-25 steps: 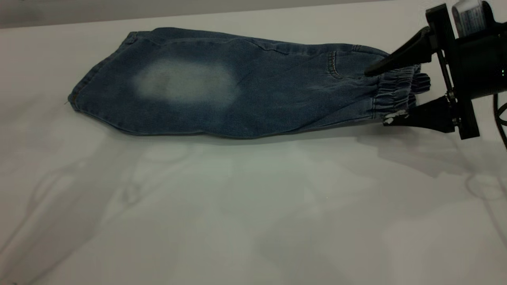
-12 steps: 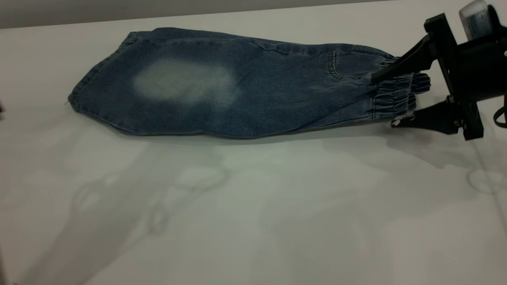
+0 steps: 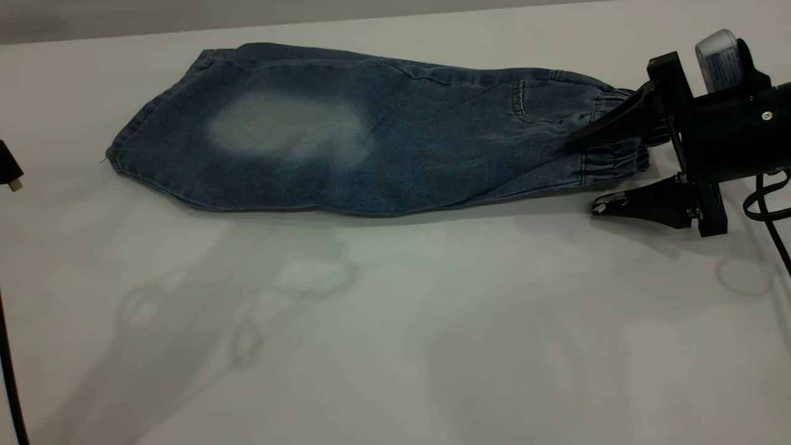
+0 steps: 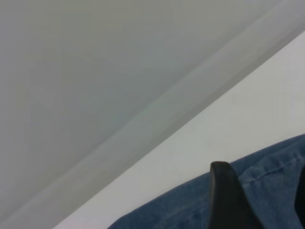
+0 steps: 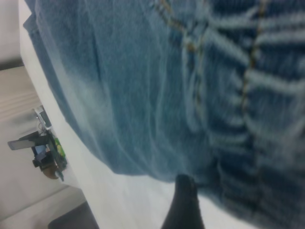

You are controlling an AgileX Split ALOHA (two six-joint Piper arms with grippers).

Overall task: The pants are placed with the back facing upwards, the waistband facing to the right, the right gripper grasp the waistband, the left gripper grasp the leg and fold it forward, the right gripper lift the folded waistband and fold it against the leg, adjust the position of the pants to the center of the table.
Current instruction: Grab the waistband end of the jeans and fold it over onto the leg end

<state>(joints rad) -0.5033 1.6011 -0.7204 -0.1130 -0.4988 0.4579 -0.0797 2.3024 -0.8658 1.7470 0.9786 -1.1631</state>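
Since a second ago black angular right gripper dropped lower at 3 o'clock, jaws spread wide around gathered elastic waistband of folded blue denim pants on white table, closing likely next.

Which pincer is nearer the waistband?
The right pincer: it is open astride the waistband. The left pincer is high above the table at the far left, beyond the pants' hem.
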